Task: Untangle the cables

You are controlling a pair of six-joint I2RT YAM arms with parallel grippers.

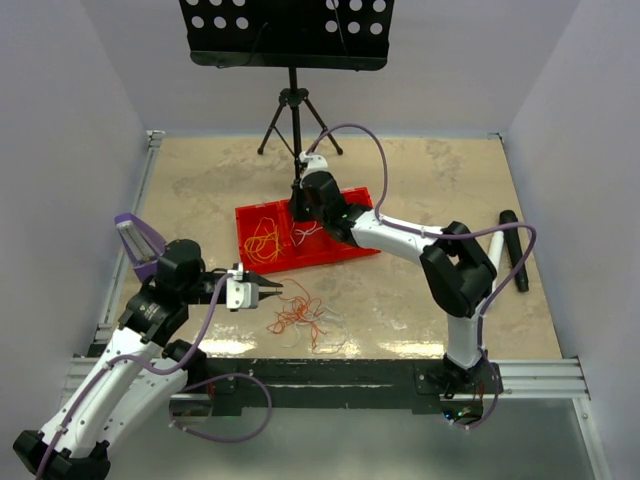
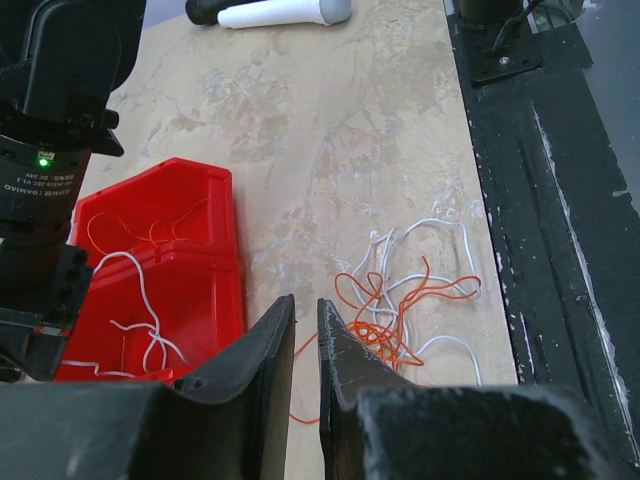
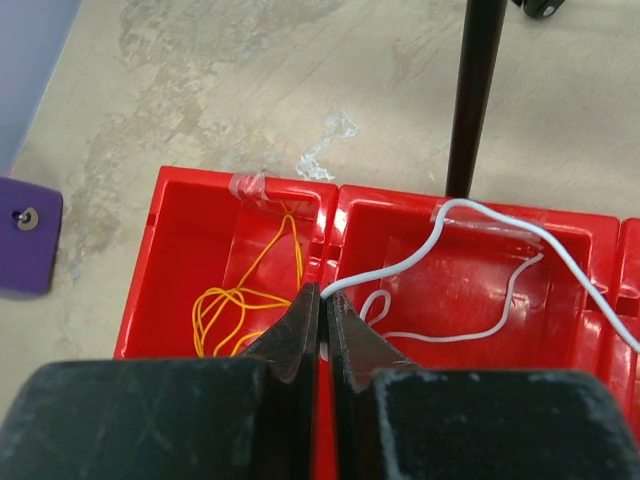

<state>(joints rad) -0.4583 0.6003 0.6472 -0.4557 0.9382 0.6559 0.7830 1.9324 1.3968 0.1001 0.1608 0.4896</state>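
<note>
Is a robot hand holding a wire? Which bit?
The right gripper pinches a white cable, seemingly near one end. Whether the left gripper holds anything cannot be told.

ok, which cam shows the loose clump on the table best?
Left wrist: the clump lies past the left gripper, orange and white strands distinct. Top external shows it small, strands merged. Right wrist misses it: only the red bin and the white cable pinched in the right gripper.

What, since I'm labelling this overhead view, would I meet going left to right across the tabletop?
Purple block → loose cable tangle → right arm's black elbow → black rod.
</note>
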